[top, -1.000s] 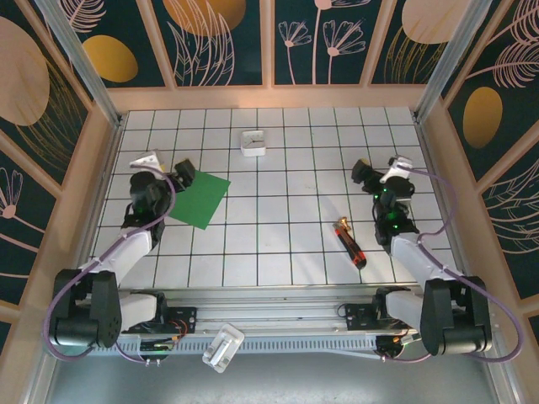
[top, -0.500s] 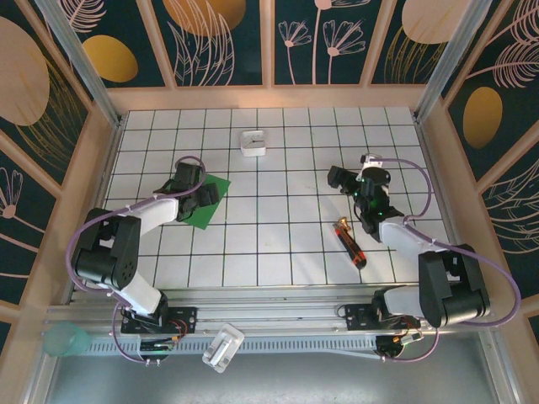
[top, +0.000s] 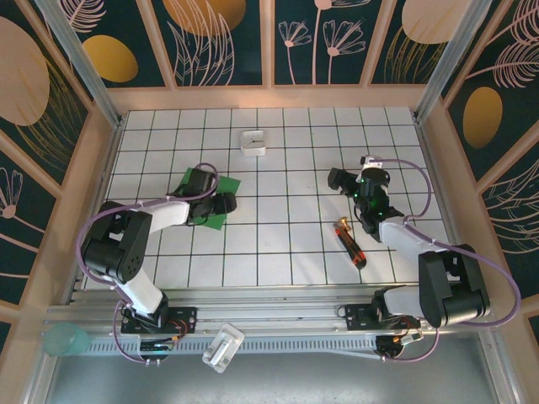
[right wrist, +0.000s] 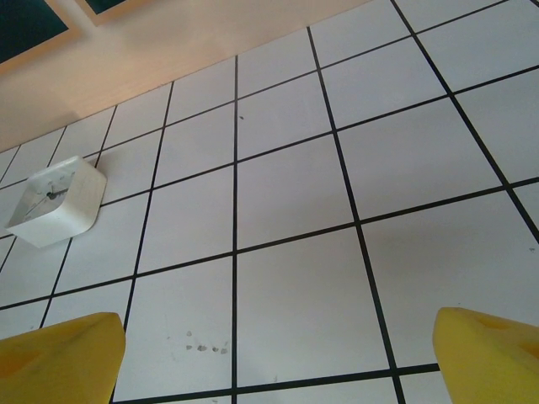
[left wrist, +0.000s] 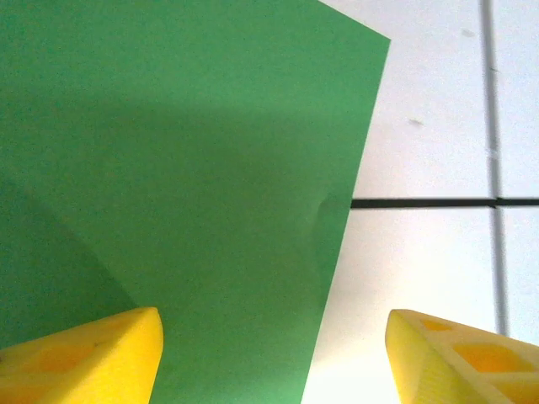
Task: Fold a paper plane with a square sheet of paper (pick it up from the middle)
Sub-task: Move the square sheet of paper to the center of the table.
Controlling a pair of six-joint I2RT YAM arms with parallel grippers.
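The square sheet of paper (top: 193,178) lies flat on the left part of the tiled table (top: 286,252), turned so that one corner points to the far side. The left arm reaches across it, so only its far left, right and near corners show from above.

The left gripper (top: 221,203) is low over the right side of the sheet. In the left wrist view the green sheet (left wrist: 185,151) covers most of the picture, and its right edge runs down between the two yellow fingers (left wrist: 88,353). One finger is over the paper and the other is over the white tile. The left gripper (left wrist: 274,353) has its jaws apart with nothing held between them. I cannot tell if the finger already touches the paper. There is a small dent in the edge of the sheet, beside a black grid line.

The right gripper (top: 337,178) hangs over bare tiles on the right part of the table, well apart from the paper. In its own wrist view the right gripper (right wrist: 278,353) is spread wide and empty.

A small white box (top: 253,142) stands on the far side near the middle and also shows in the right wrist view (right wrist: 55,202). A red-and-black screwdriver (top: 349,242) lies on the near side of the right gripper.
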